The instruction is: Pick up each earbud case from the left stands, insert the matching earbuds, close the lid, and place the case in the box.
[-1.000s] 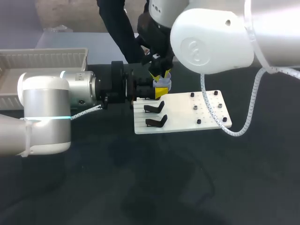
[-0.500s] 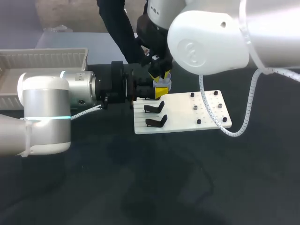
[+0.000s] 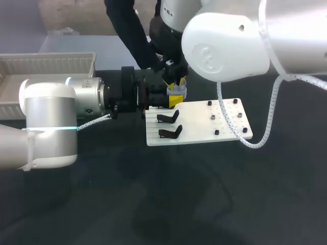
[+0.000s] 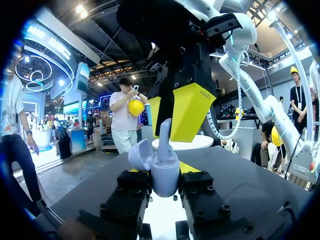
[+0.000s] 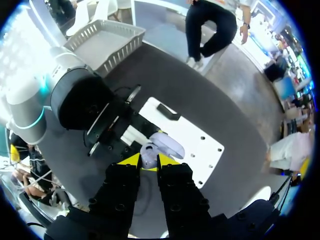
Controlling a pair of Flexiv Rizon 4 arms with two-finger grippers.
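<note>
The dark table (image 3: 153,204) carried a white board (image 3: 204,122) near its middle. Above the board's left end, the lavender earbud case (image 4: 165,175) was off its stand and in the air, with its lid (image 4: 141,155) tipped open to one side. The left gripper (image 4: 162,172) was clamped on the case, one finger against each flank. A lavender earbud (image 4: 164,135) stood stem-up in the case's mouth; the right gripper (image 5: 148,162) came down from above with its yellow tips drawn close about that stem, apparently pinching it.

By my reading the pick-up was done and insertion was under way; how deep the earbud sat could not be told. Seating it, adding any second earbud, shutting the lid and carrying the case over were all left to do. Two black stands (image 3: 168,118) on the board held nothing. The box (image 3: 46,64) lay well apart at the far left of the table, and no case could be seen in it.

Room was tight where the two grippers met at roughly right angles, above the board's far-left end behind the stands. The right gripper looked free to lift straight up. The route to the box ran back along the left arm's own side, over bare table.
</note>
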